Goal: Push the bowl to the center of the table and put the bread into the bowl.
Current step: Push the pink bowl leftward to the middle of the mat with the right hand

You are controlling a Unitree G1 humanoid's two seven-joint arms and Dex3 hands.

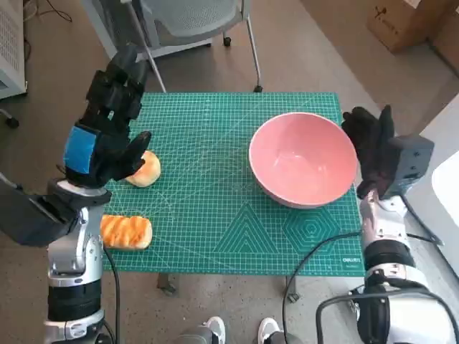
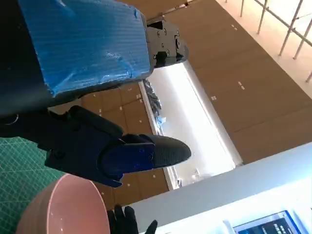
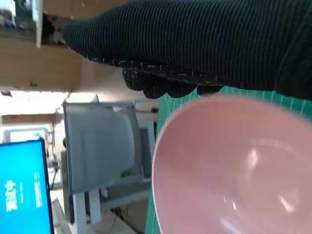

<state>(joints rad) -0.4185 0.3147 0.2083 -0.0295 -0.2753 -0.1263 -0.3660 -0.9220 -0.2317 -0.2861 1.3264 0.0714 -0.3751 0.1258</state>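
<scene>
Head view: pink bowl [image 1: 303, 159] sat on the green cutting mat [image 1: 215, 222], toward the mat's right side, not centered. Right hand [image 1: 371, 147] in the black glove stood upright just beside the bowl's right rim, fingers extended and holding nothing — contact with the rim was not clear. Left hand [image 1: 107, 129] was raised over the mat's left edge, fingers spread, empty. A round bun [image 1: 145, 169] lay on the mat just beside and partly under that hand's thumb; a glazed bread loaf [image 1: 126, 231] lay nearer the robot at the mat's left edge. A grey chair [image 1: 192, 18] stood beyond the table, and two shoe tips [image 1: 240, 330] showed at the near edge.

Left wrist view: blue-taped hand back [image 2: 85, 41] filled the upper part, black fingers [image 2: 117, 146] loose with nothing between them. Bowl rim [image 2: 68, 207] and a strip of mat [image 2: 17, 165] were visible, plus the gloved fingertips [image 2: 129, 219] of the other hand behind the bowl.

Right wrist view: glove [image 3: 195, 39] ran along the frame, fingertips [image 3: 161, 85] just beside the bowl rim [image 3: 234, 165] — grasping nothing. Chair [image 3: 100, 146] and a blue screen [image 3: 24, 185] sat behind.
</scene>
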